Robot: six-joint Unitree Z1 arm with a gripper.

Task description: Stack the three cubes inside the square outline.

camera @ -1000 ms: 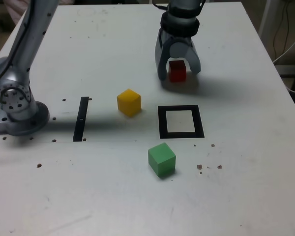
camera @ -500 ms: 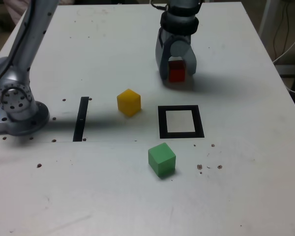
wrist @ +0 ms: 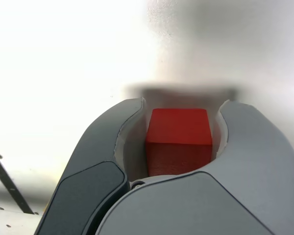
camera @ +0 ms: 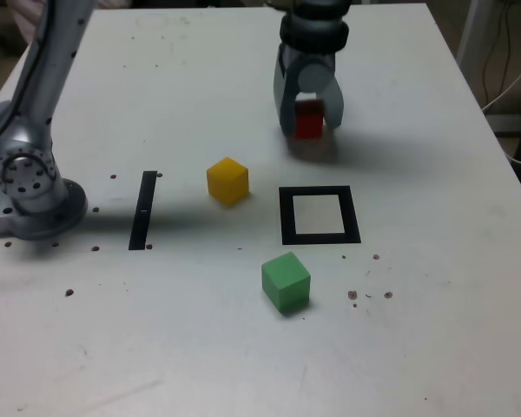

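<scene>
Red cube (camera: pixel 309 120) is in the tool (camera: pixel 311 127), pinched between the two fingers, one on each side. Wrist view agrees: cube sits deep between the curved fingers, top face and one side face showing. Can't tell from these views if its underside is clear of the desk (camera: pixel 191 347). All places below are per the exterior view. Tool and red cube are at the far side, right of centre, beyond the square outline (camera: pixel 288 217) and a bit to its left. Outline lies flat, black frame, white middle, no cube in it. Yellow cube (camera: pixel 228 182) is on the desk left of the outline, apart from it, turned so an edge faces near. Green cube (camera: pixel 286 282) is on the desk on the near side of the outline, slightly left, also turned at an angle, just clear of the frame. No cube touches another, nothing stacked. Black strip (camera: pixel 143 211) lies flat left of the yellow cube, running near to far. Arm base (camera: pixel 39 208) is at the left, beyond the strip's left side.
</scene>
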